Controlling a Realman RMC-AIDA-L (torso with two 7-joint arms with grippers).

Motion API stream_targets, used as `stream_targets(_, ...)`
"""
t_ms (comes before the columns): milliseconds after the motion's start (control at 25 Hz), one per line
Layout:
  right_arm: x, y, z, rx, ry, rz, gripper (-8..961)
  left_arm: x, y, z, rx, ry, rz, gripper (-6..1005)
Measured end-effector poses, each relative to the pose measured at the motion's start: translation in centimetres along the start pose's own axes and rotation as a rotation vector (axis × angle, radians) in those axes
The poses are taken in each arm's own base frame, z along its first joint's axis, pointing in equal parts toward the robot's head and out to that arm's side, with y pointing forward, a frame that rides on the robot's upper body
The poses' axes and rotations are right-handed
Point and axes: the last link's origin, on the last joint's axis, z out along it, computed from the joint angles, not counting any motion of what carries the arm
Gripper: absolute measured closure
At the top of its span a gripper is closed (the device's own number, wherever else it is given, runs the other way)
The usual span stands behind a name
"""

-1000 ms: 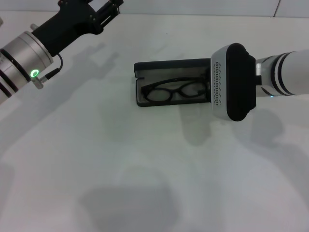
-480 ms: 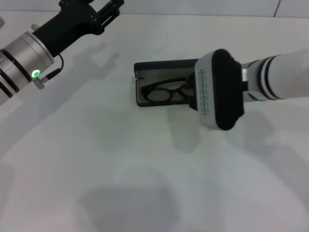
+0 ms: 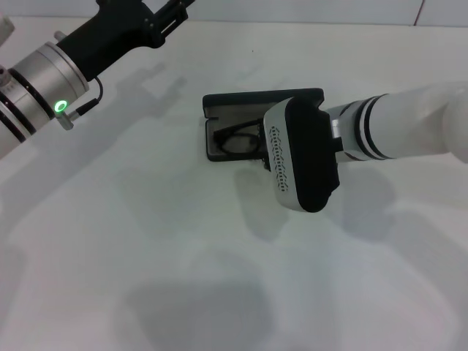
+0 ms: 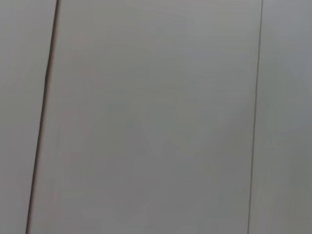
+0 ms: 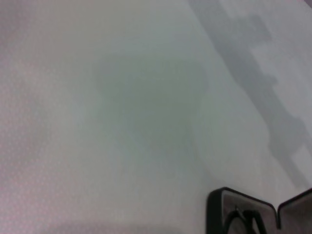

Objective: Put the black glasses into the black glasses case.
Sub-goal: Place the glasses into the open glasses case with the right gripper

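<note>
1. Two arms show in the head view. My left gripper (image 3: 172, 11) sits parked in the upper left of the frame, well apart from the work, cut by the top edge; I cannot tell whether its claw is wide or narrow.
2. Just left of centre, the black glasses (image 3: 238, 140) lie inside the open black glasses case (image 3: 219, 102) on the white table (image 3: 146, 241), lid standing behind.
3. At centre, my right gripper (image 3: 266, 162) hides behind its own wrist housing, low over the case's right half; its claw state I cannot tell.
4. Risk, as I judge it: closing blind, I could pinch a temple arm or shove the case sideways.
5. Hidden: the glasses' right lens, the fingers; the right wrist view catches only the case's corner (image 5: 219, 200).
</note>
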Motion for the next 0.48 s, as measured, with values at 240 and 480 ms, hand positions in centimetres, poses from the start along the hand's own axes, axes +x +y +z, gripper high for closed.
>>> stream_targets(240, 0.4, -0.8, 0.8, 0.035, 0.019, 0.008, 735, 0.0, -0.1, 0.0, 0.002, -0.001, 0.003, 446)
stream_targets(480, 0.0, -1.2, 0.7, 0.059, 0.004, 0.015, 735, 0.0, -0.1, 0.0, 0.003, -0.002, 0.004, 446)
